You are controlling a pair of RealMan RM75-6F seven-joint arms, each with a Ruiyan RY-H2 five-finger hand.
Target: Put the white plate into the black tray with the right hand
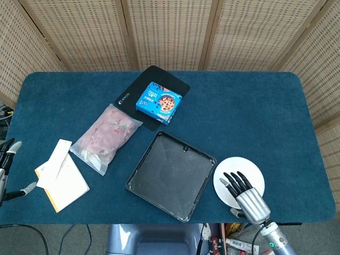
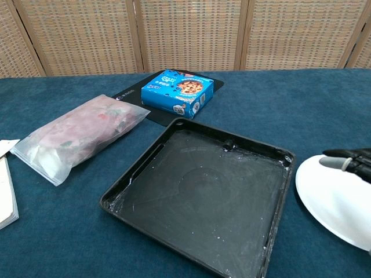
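The white plate (image 1: 241, 171) (image 2: 333, 197) lies flat on the blue tablecloth, just right of the black tray (image 1: 171, 175) (image 2: 203, 197), which holds nothing. My right hand (image 1: 246, 195) (image 2: 353, 164) hovers over the plate's near half with its fingers spread and nothing in it; whether it touches the plate I cannot tell. The chest view shows only its fingertips at the right edge. My left hand (image 1: 7, 170) sits at the far left edge of the head view, fingers apart and holding nothing.
A blue cookie box (image 1: 159, 102) rests on a black mat (image 1: 154, 95) behind the tray. A clear bag with pink contents (image 1: 106, 137) lies left of the tray, and a notebook with papers (image 1: 60, 176) is further left. The table's front edge (image 1: 175, 220) runs just below the tray and plate.
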